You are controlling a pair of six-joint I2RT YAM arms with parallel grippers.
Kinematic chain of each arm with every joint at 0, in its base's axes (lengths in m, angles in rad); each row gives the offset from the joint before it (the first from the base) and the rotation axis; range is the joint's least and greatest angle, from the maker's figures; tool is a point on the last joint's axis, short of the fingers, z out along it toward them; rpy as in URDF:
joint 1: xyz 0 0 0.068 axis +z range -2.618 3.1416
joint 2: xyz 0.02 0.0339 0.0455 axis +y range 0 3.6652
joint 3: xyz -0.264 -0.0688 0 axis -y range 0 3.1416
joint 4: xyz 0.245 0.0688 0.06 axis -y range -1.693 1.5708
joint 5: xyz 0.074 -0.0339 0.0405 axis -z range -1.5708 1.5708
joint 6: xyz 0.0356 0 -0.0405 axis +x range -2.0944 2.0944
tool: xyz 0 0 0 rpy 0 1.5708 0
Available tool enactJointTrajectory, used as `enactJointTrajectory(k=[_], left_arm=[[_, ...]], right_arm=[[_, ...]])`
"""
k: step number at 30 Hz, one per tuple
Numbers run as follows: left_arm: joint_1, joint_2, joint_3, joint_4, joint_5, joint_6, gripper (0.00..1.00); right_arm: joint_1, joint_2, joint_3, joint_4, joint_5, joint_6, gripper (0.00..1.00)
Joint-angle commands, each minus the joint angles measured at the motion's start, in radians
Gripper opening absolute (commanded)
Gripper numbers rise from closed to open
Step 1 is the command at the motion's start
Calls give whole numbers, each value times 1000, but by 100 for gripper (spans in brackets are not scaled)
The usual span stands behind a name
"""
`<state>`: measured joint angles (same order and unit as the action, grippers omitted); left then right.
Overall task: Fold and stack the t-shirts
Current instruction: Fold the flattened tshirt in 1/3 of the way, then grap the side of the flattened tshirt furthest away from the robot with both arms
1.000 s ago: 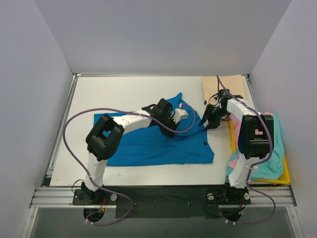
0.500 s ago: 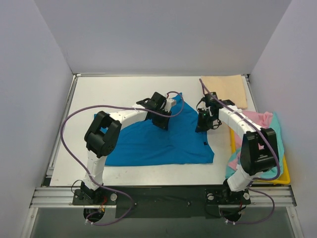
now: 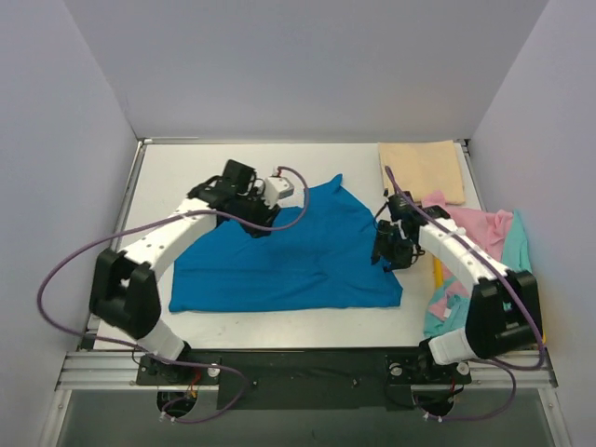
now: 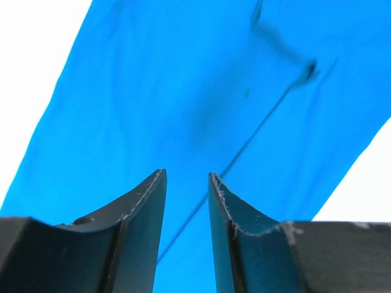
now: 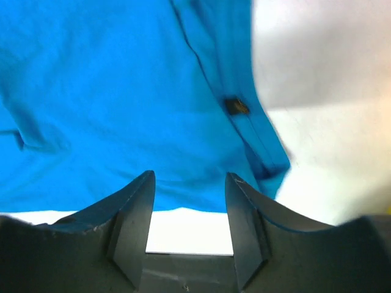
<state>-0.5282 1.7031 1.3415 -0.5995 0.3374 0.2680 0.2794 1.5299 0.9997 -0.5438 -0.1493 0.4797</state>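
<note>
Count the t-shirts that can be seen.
4. Blue t-shirt spread mid-table; beige t-shirt folded far right; pink t-shirt and teal t-shirt heaped at the right edge. Others may hide underneath.

**Camera layout: one overhead, two wrist close-ups**

Top cam: fixed, high, above and behind the arms, tilted down and forward. It covers the whole table (image 3: 186, 177), with the arm bases (image 3: 177, 368) at the bottom edge.

Left wrist cam: very near the cloth. It looks out past the left fingers (image 4: 143, 207), at the bottom of its frame, onto the blue shirt (image 4: 183, 91).

Right wrist cam: same setup past the right fingers (image 5: 131, 207), also near, facing the shirt's hem and bare table beside it.

Overlap: all three see the blue shirt. The top and right wrist views share its right edge.
</note>
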Motion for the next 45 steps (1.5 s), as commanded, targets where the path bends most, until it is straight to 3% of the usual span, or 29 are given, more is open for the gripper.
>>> enactJointTrajectory(k=[1, 3, 7, 8, 10, 13, 18, 20, 22, 23, 25, 35, 37, 38, 40, 41, 42, 43, 45], left_arm=[[85, -193, -152, -279, -42, 460, 46], [109, -255, -252, -347, -127, 543, 52], [142, -355, -444, -440, -245, 632, 62], [142, -374, -470, -448, -267, 634, 72], [140, -395, -527, -461, -297, 648, 73], [139, -404, -613, -376, -359, 645, 73], [137, -392, -671, -240, -406, 640, 73], [137, -382, -677, -229, -400, 637, 65], [137, -379, -683, -250, -385, 643, 38], [137, -382, -685, -266, -371, 646, 15], [134, -398, -683, -312, -370, 648, 0], [109, -395, -588, -494, -371, 729, 0], [103, -387, -587, -496, -379, 722, 7], [97, -384, -584, -496, -380, 715, 19], [96, -376, -576, -508, -383, 708, 37], [96, -370, -573, -534, -379, 720, 42], [96, -367, -565, -549, -364, 727, 51], [96, -367, -564, -581, -357, 744, 53], [100, -367, -552, -614, -356, 757, 55]], right_arm=[[-2, -207, -154, -162, 100, 143, 48], [-3, -256, -235, -165, 97, 209, 54], [-23, -321, -369, -79, 54, 280, 56], [-32, -323, -401, -47, 45, 281, 56], [-84, -310, -438, 2, 22, 280, 55], [-167, -292, -481, 64, -34, 257, 49], [-190, -287, -495, 94, -59, 234, 32], [-219, -303, -509, 87, -76, 232, 20], [-255, -348, -530, 65, -85, 237, 5], [-267, -373, -539, 35, -85, 240, 0], [-275, -445, -539, -16, -59, 241, 0], [-275, -597, -535, -151, -66, 300, 0], [-275, -600, -524, -169, -41, 309, 0], [-276, -602, -521, -174, -32, 309, 0], [-275, -605, -512, -183, 0, 310, 24], [-275, -602, -500, -186, 22, 309, 42], [-276, -600, -475, -191, 34, 304, 47], [-275, -597, -461, -206, 65, 298, 53], [-275, -597, -402, -208, 94, 271, 55]])
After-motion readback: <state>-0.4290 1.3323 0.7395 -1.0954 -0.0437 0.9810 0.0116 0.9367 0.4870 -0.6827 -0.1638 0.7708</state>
